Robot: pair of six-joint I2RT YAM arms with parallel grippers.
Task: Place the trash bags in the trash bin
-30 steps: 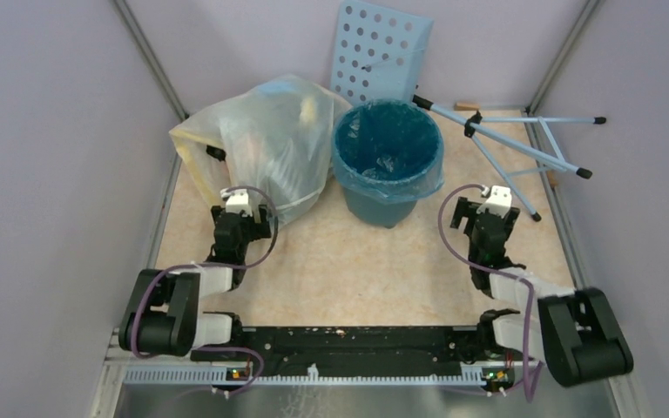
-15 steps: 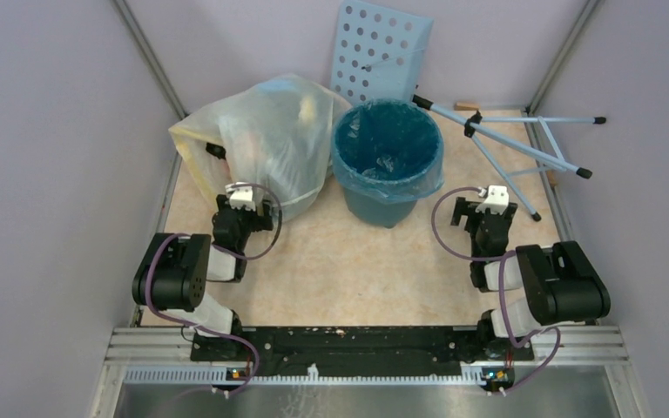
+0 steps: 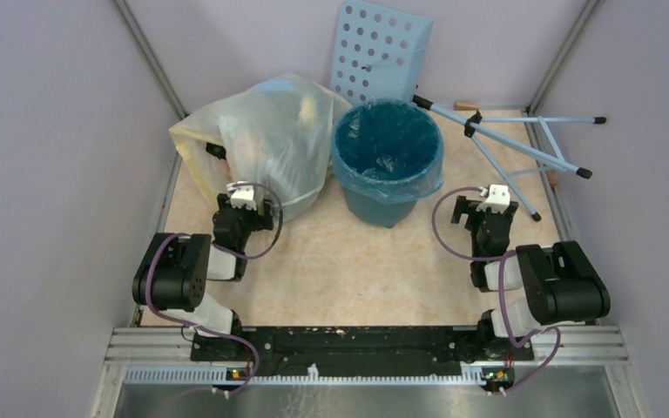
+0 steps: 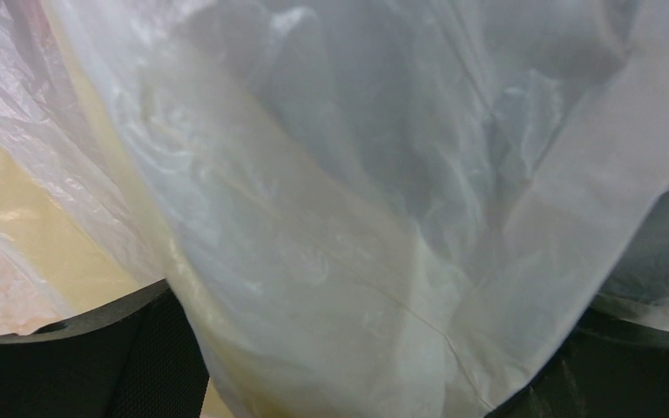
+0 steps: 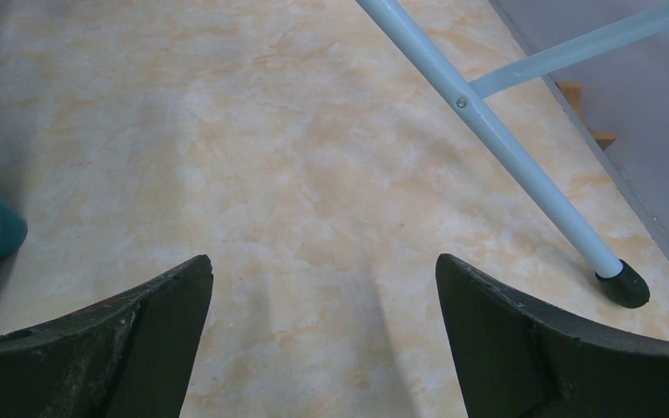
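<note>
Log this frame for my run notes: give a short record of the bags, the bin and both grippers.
light-blue bag: lines the trash bin, edge folded over the rim
whitish bag: stands left of the bin
left gripper: open, whitish bag's plastic between its fingers
right gripper: open, over bare tabletop, holding nothing
task: not done yet

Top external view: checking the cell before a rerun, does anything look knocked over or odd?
Yes. The perforated panel leans tipped at the back wall, its tube legs splayed over the floor right of the trash bin.
</note>
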